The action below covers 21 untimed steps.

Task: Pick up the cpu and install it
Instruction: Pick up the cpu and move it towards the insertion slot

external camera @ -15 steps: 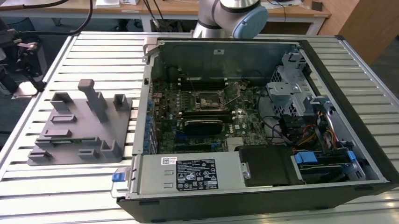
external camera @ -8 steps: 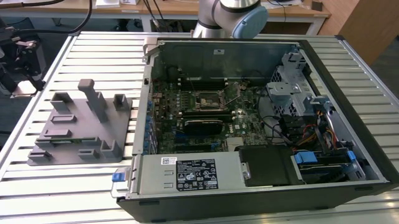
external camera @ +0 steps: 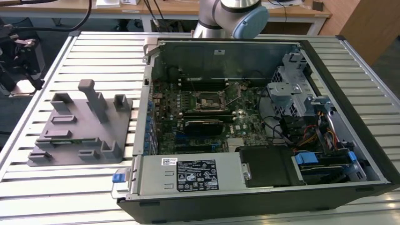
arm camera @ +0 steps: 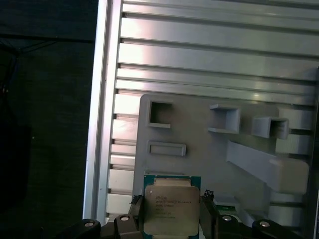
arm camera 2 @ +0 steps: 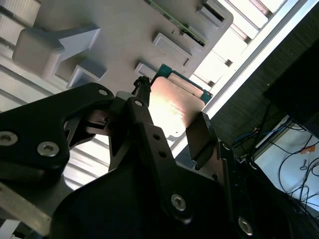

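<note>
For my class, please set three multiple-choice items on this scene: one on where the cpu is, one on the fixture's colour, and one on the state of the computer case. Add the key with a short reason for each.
1. Where is the cpu?
A. Between the fingers of the pincer
B. Lying on a chair
C. In a person's hand

2. What colour is the fixture?
A. Red
B. Grey
C. Yellow

3. In what state is the computer case?
A. Shut
B. Wrapped in foil
C. Open

Key:
1 A: in both wrist views the cpu sits between the pincer's fingers, which press on two opposite edges.
2 B: the exterior view shows the fixture plain grey all over.
3 C: the case has no cover on its upper side, so the motherboard shows.
</note>
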Available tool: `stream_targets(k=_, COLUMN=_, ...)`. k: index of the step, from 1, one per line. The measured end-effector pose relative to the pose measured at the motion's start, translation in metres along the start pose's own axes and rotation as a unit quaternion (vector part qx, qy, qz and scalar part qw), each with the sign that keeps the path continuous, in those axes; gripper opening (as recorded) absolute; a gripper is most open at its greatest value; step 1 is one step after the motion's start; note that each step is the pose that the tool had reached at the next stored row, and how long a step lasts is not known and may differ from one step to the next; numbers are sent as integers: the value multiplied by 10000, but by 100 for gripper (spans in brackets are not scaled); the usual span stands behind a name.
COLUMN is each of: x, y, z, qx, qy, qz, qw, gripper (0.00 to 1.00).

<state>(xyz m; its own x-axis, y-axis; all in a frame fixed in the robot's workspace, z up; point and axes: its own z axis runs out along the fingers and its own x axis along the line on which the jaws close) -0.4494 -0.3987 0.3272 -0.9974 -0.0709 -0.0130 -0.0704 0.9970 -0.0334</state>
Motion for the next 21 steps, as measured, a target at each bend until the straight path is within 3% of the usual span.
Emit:
stream_targets(k=13, x=-1, y=-2, z=-91, qx=8, qy=0, qz=0, qw=10000, gripper=54)
stream_targets(k=18, x=-3, y=-4, z=-199, qx=9, qy=0, qz=0, qw=10000, gripper=54)
stream_targets(k=21, x=-4, y=-5, z=-300, qx=8, qy=0, qz=0, qw=10000, gripper=54)
